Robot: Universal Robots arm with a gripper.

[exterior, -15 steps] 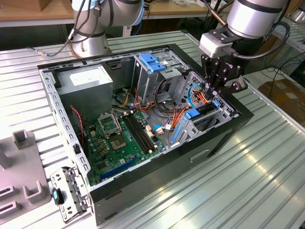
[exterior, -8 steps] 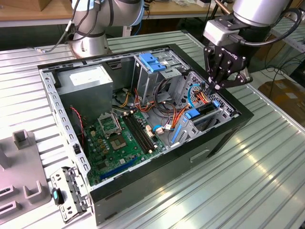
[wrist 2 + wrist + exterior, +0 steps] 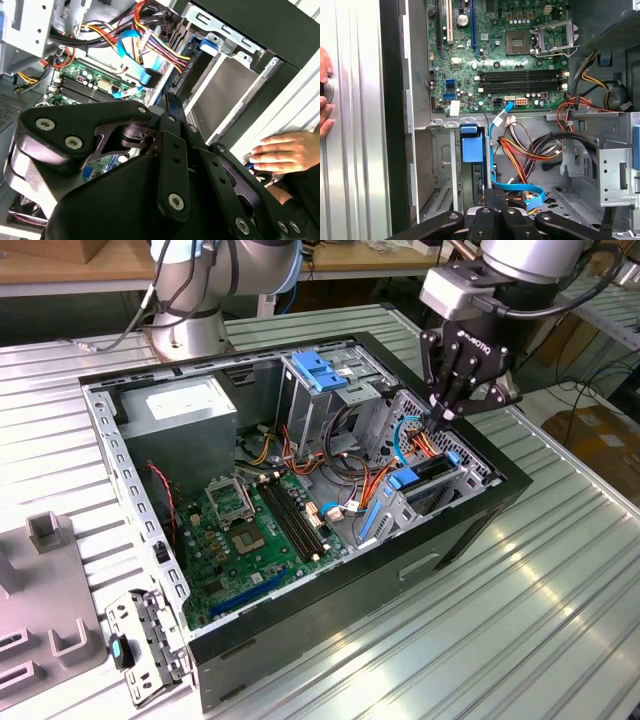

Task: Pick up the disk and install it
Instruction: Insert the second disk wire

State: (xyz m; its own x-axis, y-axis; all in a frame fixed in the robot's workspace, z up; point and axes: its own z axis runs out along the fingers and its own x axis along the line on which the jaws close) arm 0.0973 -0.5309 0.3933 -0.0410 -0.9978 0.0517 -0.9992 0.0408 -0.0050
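Observation:
The disk [image 3: 432,472] stands on edge in the drive cage at the case's corner on the exterior view's right, its blue carrier rails showing at both ends. In the first wrist view the disk's [image 3: 476,175] dark edge runs below a blue tab. My gripper [image 3: 438,418] hangs just above the cage, over the cables and the disk's upper edge. In both wrist views the gripper's [image 3: 167,97] [image 3: 493,192] fingers are shut together with nothing visible between them. I cannot tell whether they touch the disk.
The open case [image 3: 505,490] holds a green motherboard [image 3: 245,530], a grey power supply box [image 3: 185,410], a bare blue bracket [image 3: 320,370] and bundled cables [image 3: 520,150] beside the cage. A person's hand [image 3: 280,150] rests outside the case wall. A grey fixture [image 3: 45,580] sits at the left.

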